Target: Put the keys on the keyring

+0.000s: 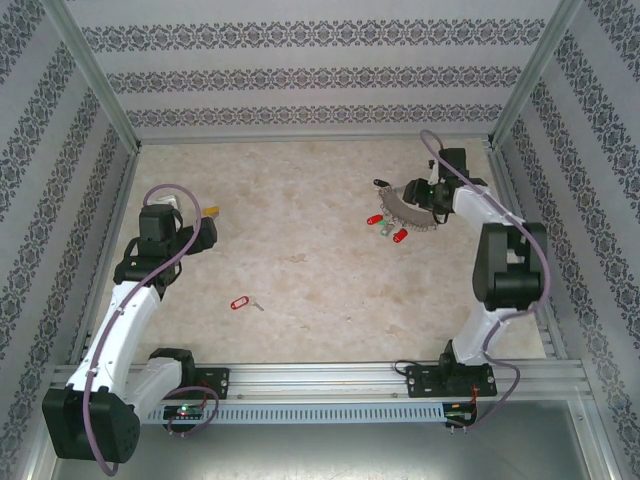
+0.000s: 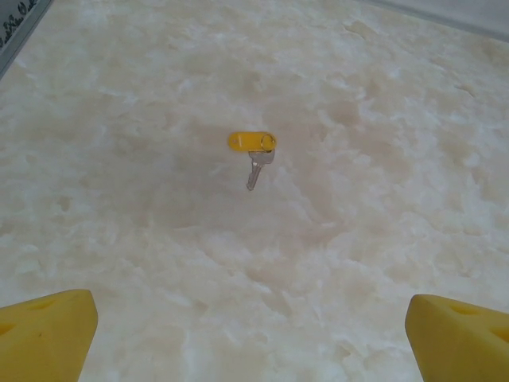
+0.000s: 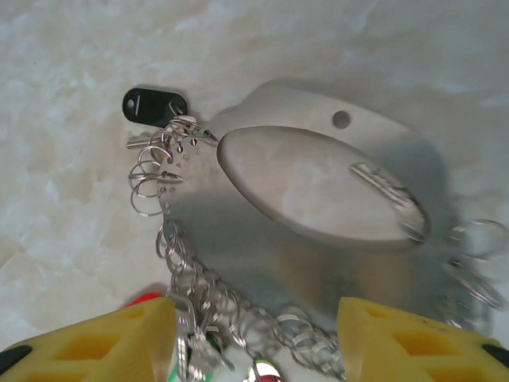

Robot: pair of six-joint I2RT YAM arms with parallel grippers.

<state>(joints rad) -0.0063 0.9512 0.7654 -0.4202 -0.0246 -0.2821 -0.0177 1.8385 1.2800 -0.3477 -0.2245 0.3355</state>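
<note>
The keyring [image 3: 318,263] is a flat silver plate with an oval hole and many small rings along its edge; it lies at the back right [image 1: 408,208]. A black-tagged key [image 3: 155,104] hangs at one end of it. Red [image 1: 375,219] and green [image 1: 388,228] tagged keys lie along its near edge. My right gripper [image 3: 254,350] is low over it, jaws apart, with the ringed edge between its yellow fingers [image 3: 95,342]. Another red-tagged key [image 1: 238,301] lies loose at the table's front left. A yellow-tagged key [image 2: 253,145] lies ahead of my left gripper [image 2: 254,342], which is wide open and holds nothing.
Patterned walls on a metal frame [image 1: 100,90] close in the marbled table [image 1: 300,200] on three sides. The right arm's elbow [image 1: 510,265] stands near the right wall. The mounting rail [image 1: 320,378] runs along the near edge.
</note>
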